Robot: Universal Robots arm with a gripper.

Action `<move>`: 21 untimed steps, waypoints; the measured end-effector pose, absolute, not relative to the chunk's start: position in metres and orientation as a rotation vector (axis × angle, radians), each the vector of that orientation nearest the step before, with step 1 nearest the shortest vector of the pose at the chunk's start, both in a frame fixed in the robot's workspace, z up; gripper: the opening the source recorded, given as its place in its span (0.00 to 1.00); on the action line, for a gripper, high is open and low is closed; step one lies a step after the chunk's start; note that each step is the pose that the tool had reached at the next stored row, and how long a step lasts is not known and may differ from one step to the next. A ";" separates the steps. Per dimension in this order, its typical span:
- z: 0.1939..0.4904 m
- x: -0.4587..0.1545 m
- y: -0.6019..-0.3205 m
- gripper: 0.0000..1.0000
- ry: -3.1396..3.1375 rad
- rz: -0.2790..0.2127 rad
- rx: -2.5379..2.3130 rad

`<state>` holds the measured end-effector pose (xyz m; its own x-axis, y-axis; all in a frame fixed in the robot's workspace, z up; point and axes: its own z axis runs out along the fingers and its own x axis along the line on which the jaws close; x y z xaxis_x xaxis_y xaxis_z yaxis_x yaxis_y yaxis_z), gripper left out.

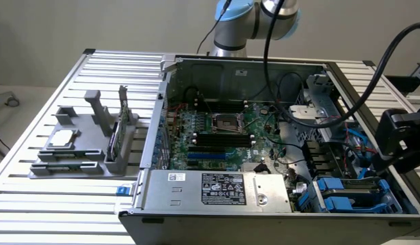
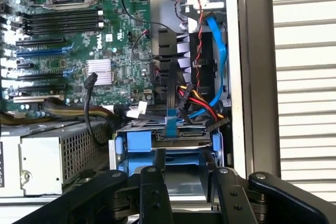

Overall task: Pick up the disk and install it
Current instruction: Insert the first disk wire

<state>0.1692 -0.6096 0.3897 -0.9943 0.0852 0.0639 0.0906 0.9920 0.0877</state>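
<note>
The disk (image 2: 184, 139) sits in the drive bay at the corner of the open computer case, with its blue carrier (image 2: 134, 148) framing it and its connector edge facing the motherboard. In the exterior view the disk (image 1: 352, 193) lies low at the right, inside the blue bay frame. My gripper (image 2: 184, 156) hangs right over it, lined up with its middle. From outside, the black gripper (image 1: 381, 167) stands just above the bay by the case's right wall. It is not gripping the disk.
Red, yellow, black and blue cables (image 2: 197, 98) hang close by the bay. The motherboard (image 1: 223, 132) and the power supply (image 1: 213, 188) occupy the case. On the slatted table (image 1: 73, 204), a grey fixture (image 1: 63, 166) holds a processor chip (image 1: 63, 138) and a green card (image 1: 114, 135).
</note>
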 end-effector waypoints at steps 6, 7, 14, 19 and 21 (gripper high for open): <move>0.390 0.169 -0.610 0.39 -3.063 -0.143 -0.265; 0.390 0.169 -0.610 0.39 -3.061 -0.143 -0.286; 0.390 0.169 -0.610 0.39 -3.041 -0.148 -0.451; 0.390 0.169 -0.610 0.39 -3.023 -0.151 -0.569; 0.390 0.169 -0.610 0.39 -3.014 -0.152 -0.618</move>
<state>0.1692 -0.6096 0.3897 -0.9176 0.3893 0.0798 0.3954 0.9146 0.0844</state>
